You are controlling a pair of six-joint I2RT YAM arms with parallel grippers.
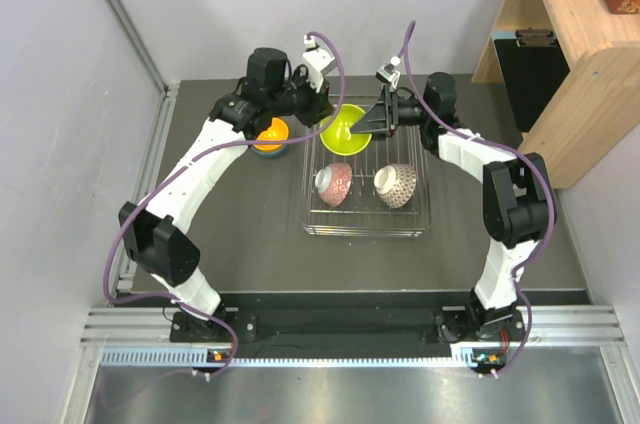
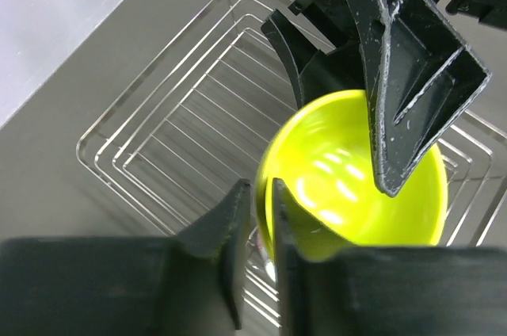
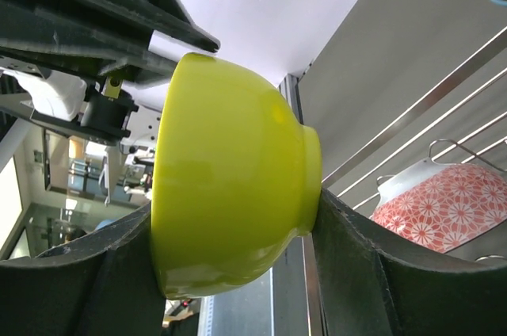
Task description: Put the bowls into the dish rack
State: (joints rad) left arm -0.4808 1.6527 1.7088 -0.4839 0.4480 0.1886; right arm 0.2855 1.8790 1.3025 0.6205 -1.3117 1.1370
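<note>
The lime-yellow bowl (image 1: 343,129) looks glossy; the dish rack (image 1: 365,233), shiny metal.

The top external view looks down from above and behind the arm bases, far enough off to take in the whole counter (image 1: 260,219) and rack (image 1: 365,232). The left wrist view peers past the left end effector (image 2: 257,193), steeply down and very close to the yellow bowl (image 2: 356,193). The right wrist view faces sideways past the right end effector (image 3: 230,233), nearer still. All three views share that bowl and the rack.
</note>
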